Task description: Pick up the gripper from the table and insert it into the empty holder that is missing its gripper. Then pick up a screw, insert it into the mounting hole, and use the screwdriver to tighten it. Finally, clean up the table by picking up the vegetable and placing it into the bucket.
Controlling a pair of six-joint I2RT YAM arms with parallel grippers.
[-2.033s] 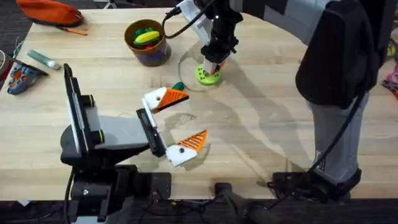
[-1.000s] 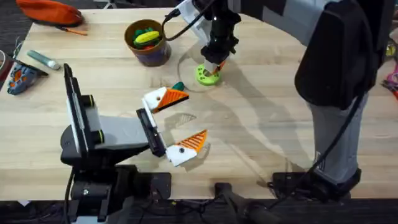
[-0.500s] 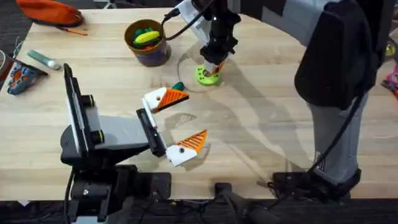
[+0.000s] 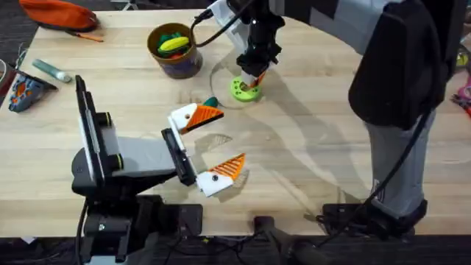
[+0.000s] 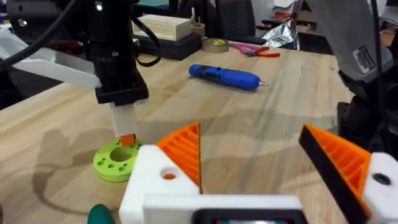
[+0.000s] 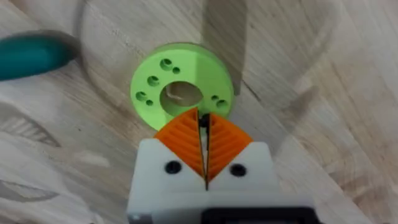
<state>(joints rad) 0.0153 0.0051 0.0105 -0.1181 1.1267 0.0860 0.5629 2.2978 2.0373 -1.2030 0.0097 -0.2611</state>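
Note:
My right gripper (image 4: pixel 254 75) hangs just above the green ring (image 4: pixel 246 89), its orange pads shut on a tiny dark screw (image 6: pixel 201 121) over the ring's (image 6: pixel 181 81) centre hole. My left gripper (image 4: pixel 232 136) rests open near the table's front. The orange gripper piece (image 4: pixel 207 114) sits in its white holder (image 4: pixel 183 117), whose mounting hole (image 5: pixel 168 175) shows orange. The dark green vegetable (image 4: pixel 211 102) lies on the table beside that holder. The bucket (image 4: pixel 176 62) stands at the back left with a yellow piece and a green piece inside. The blue screwdriver (image 5: pixel 224 76) lies farther back on the table.
An orange pouch (image 4: pixel 59 13), a grey tube (image 4: pixel 51 70) and a dark tool (image 4: pixel 22 90) lie at the far left. The right arm's big dark body (image 4: pixel 401 66) covers the table's right side. A wooden block (image 5: pixel 163 26) and pliers (image 5: pixel 255 50) lie beyond the screwdriver.
My right gripper has lifted slightly off the green ring, still shut. The left arm, vegetable and bucket have not moved.

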